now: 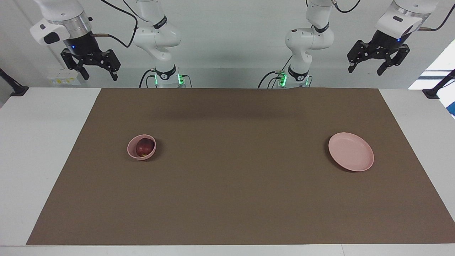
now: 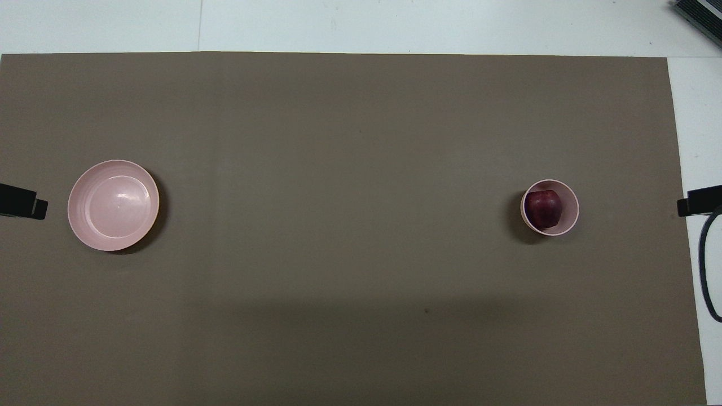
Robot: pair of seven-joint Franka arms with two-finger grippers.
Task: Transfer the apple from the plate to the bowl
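The dark red apple (image 1: 145, 146) lies inside the small deep pink bowl (image 1: 132, 151) toward the right arm's end of the table; both also show in the overhead view, the apple (image 2: 544, 207) in the bowl (image 2: 569, 210). The wide pink plate (image 1: 351, 151) sits empty toward the left arm's end and also shows in the overhead view (image 2: 113, 204). My right gripper (image 1: 100, 75) hangs open and empty, high above the table's edge by the robots. My left gripper (image 1: 366, 70) hangs open and empty at the same height at its own end. Both arms wait.
A brown mat (image 1: 227, 185) covers most of the white table (image 1: 42, 142). Black clamp mounts (image 1: 14, 90) stand at both ends of the table near the robots. A black cable (image 2: 708, 265) loops at the right arm's end.
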